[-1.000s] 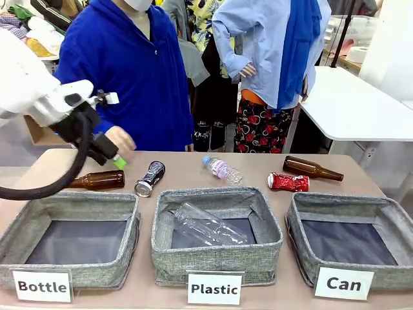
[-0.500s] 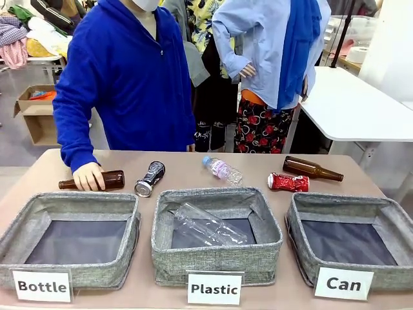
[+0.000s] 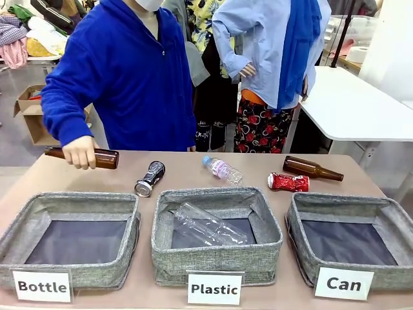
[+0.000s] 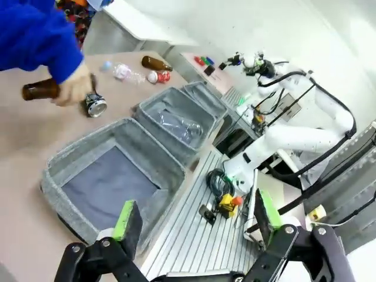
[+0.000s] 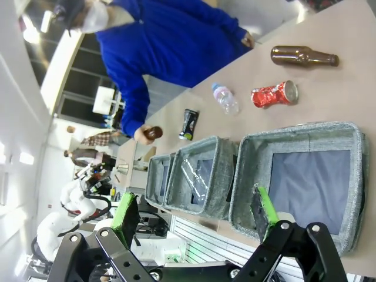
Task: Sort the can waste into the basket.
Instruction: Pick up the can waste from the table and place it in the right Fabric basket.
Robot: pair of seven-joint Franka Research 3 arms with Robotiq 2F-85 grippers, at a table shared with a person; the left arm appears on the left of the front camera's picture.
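nearest, in the wrist views: left gripper (image 4: 197, 214) and right gripper (image 5: 195, 212), both spread wide with nothing between the pads, held back from the work.

next, along the near edge of the table (image 3: 184, 169): the basket (image 3: 342, 199) labelled "can" at the robot's right, dark inside, nothing in it. beside it the plastic bin (image 3: 213, 194) with a crumpled clear bottle (image 3: 206, 226) inside, then the bottle bin (image 3: 71, 199) at the left.

beyond the bins, lying on the tabletop: the red can (image 3: 288, 182), crushed, just past the basket's far rim. the dark can (image 3: 150, 178), slim, on its side beyond the gap between bottle bin and plastic bin, well apart from the basket.

probably light, thin-walled, easy to dent, smooth enough to roll or slip. best pinched gently across the body at the middle; for the crushed one, across its flattened waist.

around them: a small clear bottle (image 3: 222, 169) between the two cans, and a brown bottle (image 3: 312, 168) just behind the red can, close enough to get nudged. farthest, a person's hand (image 3: 82, 152) holding a second brown bottle (image 3: 106, 159) over the table's left end, near the dark can. worth minding before any reach there.
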